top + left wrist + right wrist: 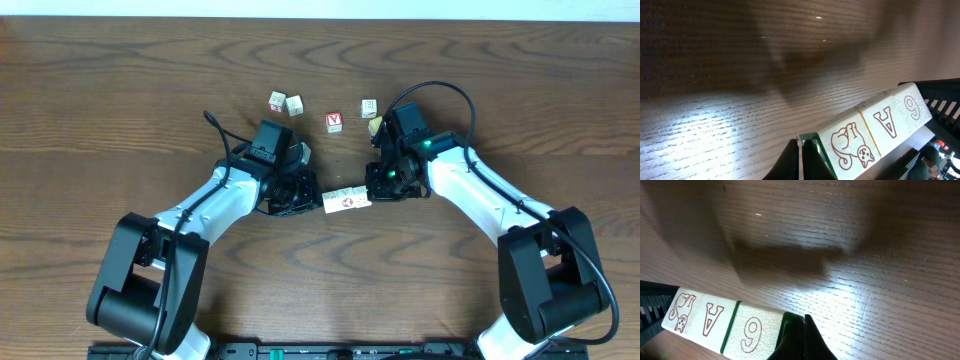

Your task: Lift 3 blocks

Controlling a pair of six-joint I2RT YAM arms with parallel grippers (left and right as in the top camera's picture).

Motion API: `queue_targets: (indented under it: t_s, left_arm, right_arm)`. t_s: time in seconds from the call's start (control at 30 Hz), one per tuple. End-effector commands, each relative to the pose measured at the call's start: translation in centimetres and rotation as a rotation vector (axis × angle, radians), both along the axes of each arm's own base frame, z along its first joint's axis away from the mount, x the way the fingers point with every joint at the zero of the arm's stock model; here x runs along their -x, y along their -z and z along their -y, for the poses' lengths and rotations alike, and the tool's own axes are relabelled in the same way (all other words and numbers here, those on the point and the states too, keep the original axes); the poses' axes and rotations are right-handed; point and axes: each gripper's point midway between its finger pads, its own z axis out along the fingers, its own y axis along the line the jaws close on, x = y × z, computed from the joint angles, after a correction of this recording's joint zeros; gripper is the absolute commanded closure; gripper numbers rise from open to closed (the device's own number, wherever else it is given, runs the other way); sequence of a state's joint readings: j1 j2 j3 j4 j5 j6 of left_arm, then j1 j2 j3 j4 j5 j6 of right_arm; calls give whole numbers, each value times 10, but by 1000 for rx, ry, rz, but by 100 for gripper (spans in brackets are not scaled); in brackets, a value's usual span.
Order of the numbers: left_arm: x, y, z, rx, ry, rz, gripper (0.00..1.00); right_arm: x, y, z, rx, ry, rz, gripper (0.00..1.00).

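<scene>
Our left claw point(801, 150) and right claw point(799, 325) are both pinched closed on nothing. Each presses one end of the three blocks point(875, 130), squeezed in a row between them. Judging by its shadow, the row hangs above mid-surface point(715, 75), so the lift looks essentially done.

Bright and even from above in the overhead view, sharp edge to edge, with only faint soft shadows under the arms point(215, 195) on the wooden table point(110, 90). Dimmer in both wrist views, with white glare on the wood grain, a broad dark shadow beneath the three blocks point(875, 131), and blur on the left gripper's fingers point(787, 165) at the bottom edge.
</scene>
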State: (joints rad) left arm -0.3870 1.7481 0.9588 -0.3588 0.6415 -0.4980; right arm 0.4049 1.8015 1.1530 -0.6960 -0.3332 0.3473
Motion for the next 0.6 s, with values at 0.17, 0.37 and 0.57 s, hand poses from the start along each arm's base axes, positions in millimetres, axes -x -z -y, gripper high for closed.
queue_targets:
  t_s: [0.17,0.37,0.57]
  left_arm:
    - [6,-46,26,159,74,61,93]
    - [7,-47,26,159,74,58,93]
    - [7,-47,26,159,68,54,93]
  right_arm:
    - [9,-35,-44,-229,-82,-22,99]
    - [8,-40,-46,-236,-88,-20,99]
    - [6,-49,-52,-268,-98,-14,99]
